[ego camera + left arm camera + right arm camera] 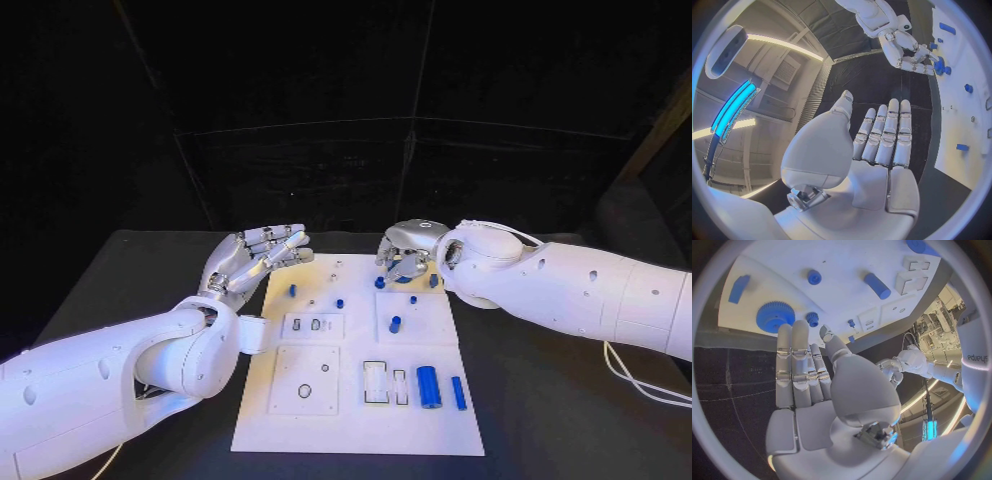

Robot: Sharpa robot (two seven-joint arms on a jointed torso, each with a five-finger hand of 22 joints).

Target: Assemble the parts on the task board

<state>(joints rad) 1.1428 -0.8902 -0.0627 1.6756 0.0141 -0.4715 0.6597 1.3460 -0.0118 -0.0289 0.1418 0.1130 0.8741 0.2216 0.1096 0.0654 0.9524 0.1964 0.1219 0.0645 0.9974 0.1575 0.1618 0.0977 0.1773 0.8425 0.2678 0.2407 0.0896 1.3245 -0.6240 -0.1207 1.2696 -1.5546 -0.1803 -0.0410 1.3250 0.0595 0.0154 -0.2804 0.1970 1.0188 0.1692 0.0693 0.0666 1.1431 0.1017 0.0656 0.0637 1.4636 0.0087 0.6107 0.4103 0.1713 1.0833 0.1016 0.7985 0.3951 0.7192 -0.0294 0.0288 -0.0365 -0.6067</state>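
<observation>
STEP: reach, no part grasped, I judge | RIGHT: right hand (pixel 408 250) upper centre, fingers extended together, empty, over blue gear (pixel 775 316) at task board (pixel 346 425) far edge | LEFT: left hand (pixel 254 257) upper left, fingers together, empty | NEXT: descend, close on gear.

left hand (pixel 257 255): palm up, fingers straight, holding nothing | right hand (pixel 408 250): fingers extended, holding nothing
</observation>
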